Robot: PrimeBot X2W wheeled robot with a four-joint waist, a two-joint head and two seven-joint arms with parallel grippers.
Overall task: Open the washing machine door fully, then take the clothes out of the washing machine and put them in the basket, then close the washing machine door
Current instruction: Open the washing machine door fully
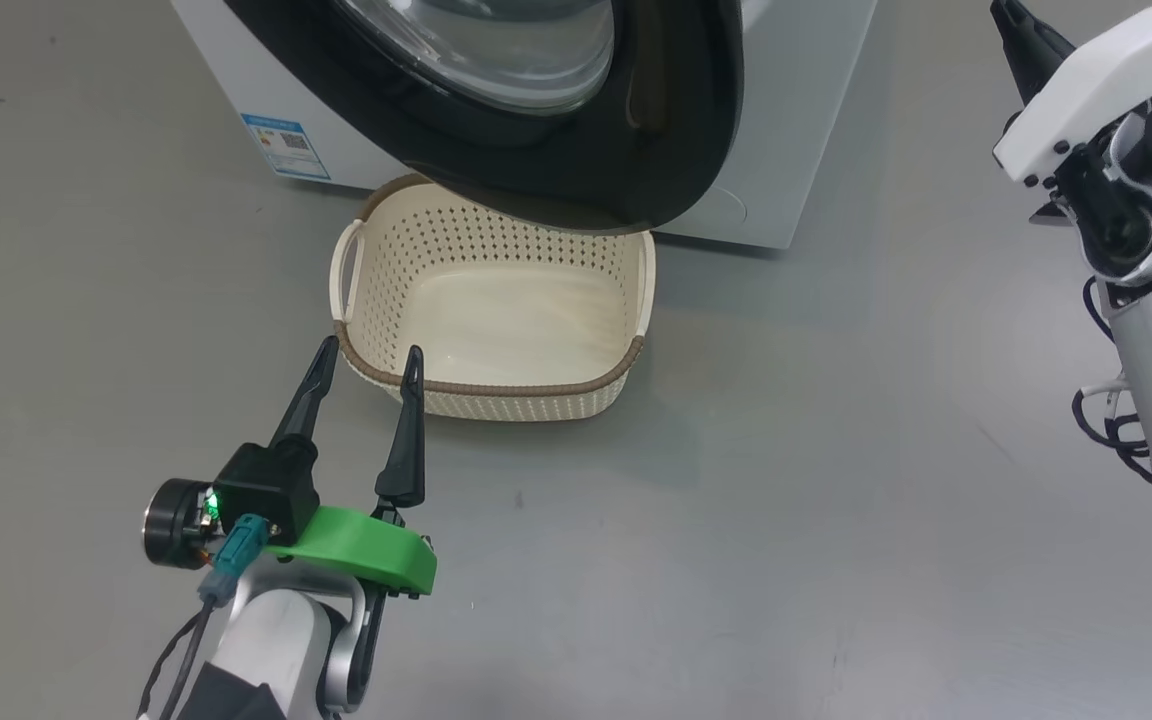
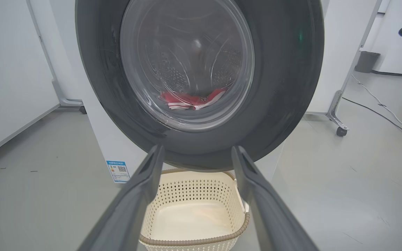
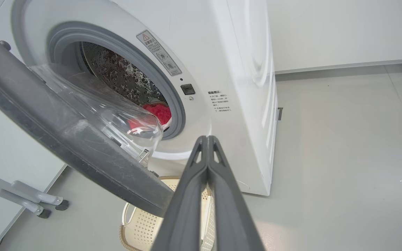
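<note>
My left gripper [image 1: 371, 347] is spread wide and holds nothing. Just in front of its tips sits the basket [image 1: 536, 388]. It is cream with little holes and a brown rim, and nothing is in it. Above the basket and ahead of that gripper hangs the washing machine door [image 2: 284, 87]. It is big and round, with a shiny black rim and a clear glass bowl in the middle. My right gripper [image 3: 206, 137] is pressed shut and holds nothing. The door's loose edge is just to its left, and the door stands only part way open. I think the door is hard and a bit heavy, and its shiny rim may be slippery. So I would hook or push at that loose edge, far from the side where it turns, because it swings easiest there. Past the door is the washing machine [image 3: 243, 69], a big white box. Deep inside, at the bottom of the steel drum [image 3: 124, 76], lie the clothes [image 2: 192, 99], red with white stripes. They look soft, light and floppy, so I would pinch a bunched-up fold.
</note>
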